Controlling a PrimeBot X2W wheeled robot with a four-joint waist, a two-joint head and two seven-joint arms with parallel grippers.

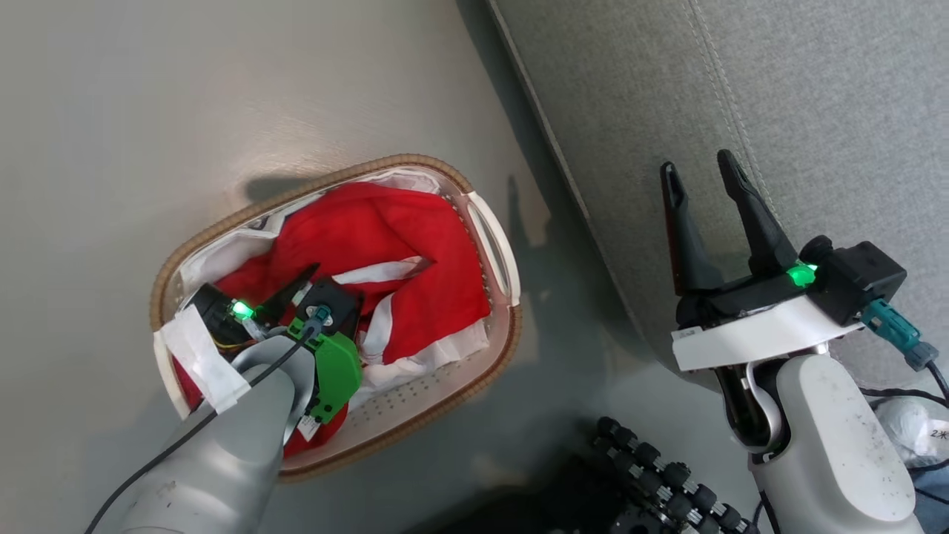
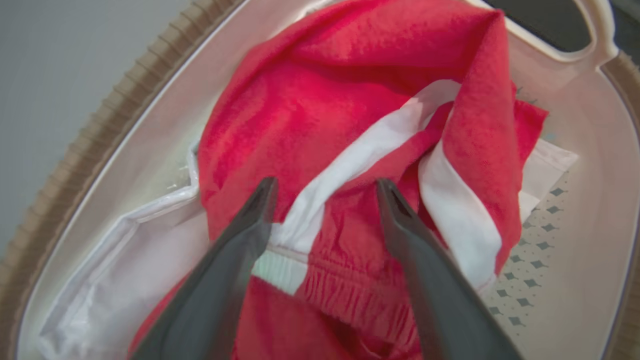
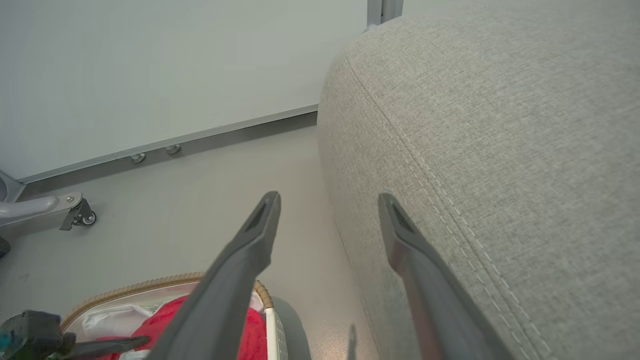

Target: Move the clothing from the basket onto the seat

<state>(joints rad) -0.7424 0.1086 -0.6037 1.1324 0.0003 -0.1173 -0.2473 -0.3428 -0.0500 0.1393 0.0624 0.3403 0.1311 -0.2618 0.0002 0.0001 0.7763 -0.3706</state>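
Note:
The clothing (image 1: 400,245) is a heap of bright red fabric with white stripes lying in the oval white basket (image 1: 222,219) with a brown rim, on the floor. My left gripper (image 1: 304,285) reaches down into the basket. In the left wrist view it (image 2: 325,187) stands open, its two fingers straddling a white stripe and the gathered waistband of the clothing (image 2: 350,100), close above the fabric. My right gripper (image 1: 697,165) is open and holds nothing, hovering by the edge of the light grey seat (image 1: 815,111). The seat (image 3: 500,150) rises to the right of the basket (image 3: 130,289).
A white liner (image 2: 125,260) lines the basket under the clothing. Bare grey floor surrounds the basket. A black ribbed part (image 1: 652,475) of my base sits at the bottom. A caster leg (image 3: 75,212) stands near the wall's baseboard at the far left.

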